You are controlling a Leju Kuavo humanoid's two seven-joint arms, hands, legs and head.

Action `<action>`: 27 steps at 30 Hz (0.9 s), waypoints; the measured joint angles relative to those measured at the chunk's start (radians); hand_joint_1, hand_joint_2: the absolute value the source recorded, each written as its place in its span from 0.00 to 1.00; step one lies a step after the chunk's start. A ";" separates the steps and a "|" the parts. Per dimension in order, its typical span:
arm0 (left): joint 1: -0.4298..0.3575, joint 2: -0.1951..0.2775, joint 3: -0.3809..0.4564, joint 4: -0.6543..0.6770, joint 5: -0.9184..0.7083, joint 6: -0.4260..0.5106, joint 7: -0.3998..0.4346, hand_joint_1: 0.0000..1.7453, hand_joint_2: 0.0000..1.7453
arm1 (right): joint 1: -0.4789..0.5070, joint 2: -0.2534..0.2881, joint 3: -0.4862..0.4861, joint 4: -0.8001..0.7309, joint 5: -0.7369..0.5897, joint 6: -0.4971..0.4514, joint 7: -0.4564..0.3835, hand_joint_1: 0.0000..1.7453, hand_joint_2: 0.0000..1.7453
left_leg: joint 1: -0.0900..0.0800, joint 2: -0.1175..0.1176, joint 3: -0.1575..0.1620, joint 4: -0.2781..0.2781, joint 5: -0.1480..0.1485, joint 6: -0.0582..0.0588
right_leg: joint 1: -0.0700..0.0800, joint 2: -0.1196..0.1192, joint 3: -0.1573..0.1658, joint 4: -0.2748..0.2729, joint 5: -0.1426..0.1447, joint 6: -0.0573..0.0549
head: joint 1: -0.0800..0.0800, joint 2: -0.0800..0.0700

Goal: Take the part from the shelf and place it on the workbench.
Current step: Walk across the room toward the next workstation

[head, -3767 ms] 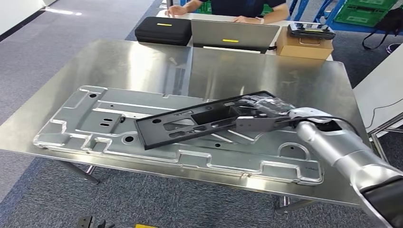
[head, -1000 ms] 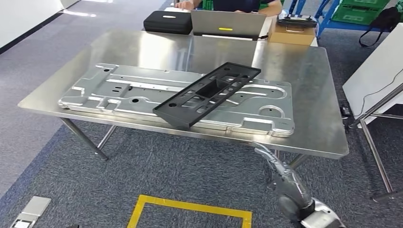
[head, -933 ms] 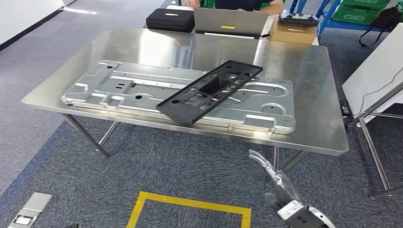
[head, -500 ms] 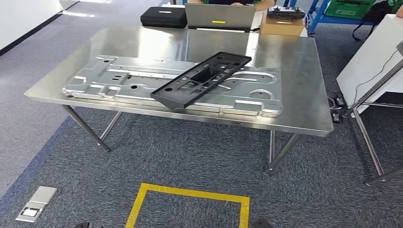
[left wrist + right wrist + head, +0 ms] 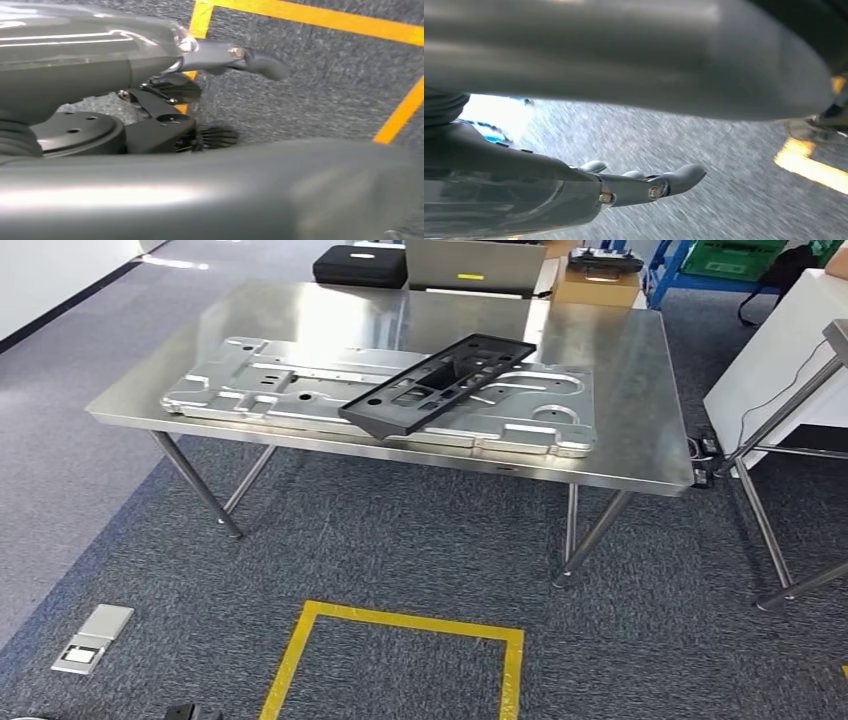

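Head view: the black part (image 5: 440,383) lies flat and slantwise on a large silver metal plate (image 5: 250,380), which rests on the steel counter (image 5: 640,390). A black case (image 5: 360,265), a laptop (image 5: 475,262) and a cardboard box (image 5: 595,285) sit along the counter's far edge. On the grey carpet (image 5: 400,550) before the counter is a square of yellow tape (image 5: 400,625), and a small floor socket plate (image 5: 92,638) lies off to one side.

Left wrist view: the left hand (image 5: 220,65) hangs over the carpet, its grey thumb stretched out and the dark fingers (image 5: 175,90) apart, with nothing in them. Just beyond the fingertips runs the yellow tape.

Right wrist view: the right hand (image 5: 634,187) also hangs above the carpet (the picture is motion-blurred), its fingers (image 5: 684,177) straight and side by side, empty. A strip of yellow tape lies well apart from the fingertips; the part is nowhere near them, being up on the counter.
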State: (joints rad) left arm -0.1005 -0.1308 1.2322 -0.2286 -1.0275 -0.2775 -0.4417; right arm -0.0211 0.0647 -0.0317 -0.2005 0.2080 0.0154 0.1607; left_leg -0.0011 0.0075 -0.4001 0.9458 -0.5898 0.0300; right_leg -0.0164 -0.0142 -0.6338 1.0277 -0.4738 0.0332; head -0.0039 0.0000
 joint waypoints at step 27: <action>0.013 -0.007 0.008 0.000 0.029 0.047 0.138 0.00 1.00 | -0.012 0.009 -0.121 0.016 -0.051 0.012 0.087 0.00 1.00 | 0.013 -0.001 -0.099 0.066 0.048 -0.036 | 0.001 -0.001 0.160 -0.047 -0.088 -0.020 | 0.001 0.000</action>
State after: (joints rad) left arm -0.0877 -0.1381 1.2407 -0.2285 -0.9986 -0.2306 -0.3038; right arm -0.0326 0.0739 -0.1530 -0.1841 0.1569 0.0279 0.2482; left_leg 0.0120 0.0063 -0.4986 1.0119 -0.5422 -0.0055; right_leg -0.0153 -0.0148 -0.4733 0.9806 -0.5621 0.0129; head -0.0031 -0.0001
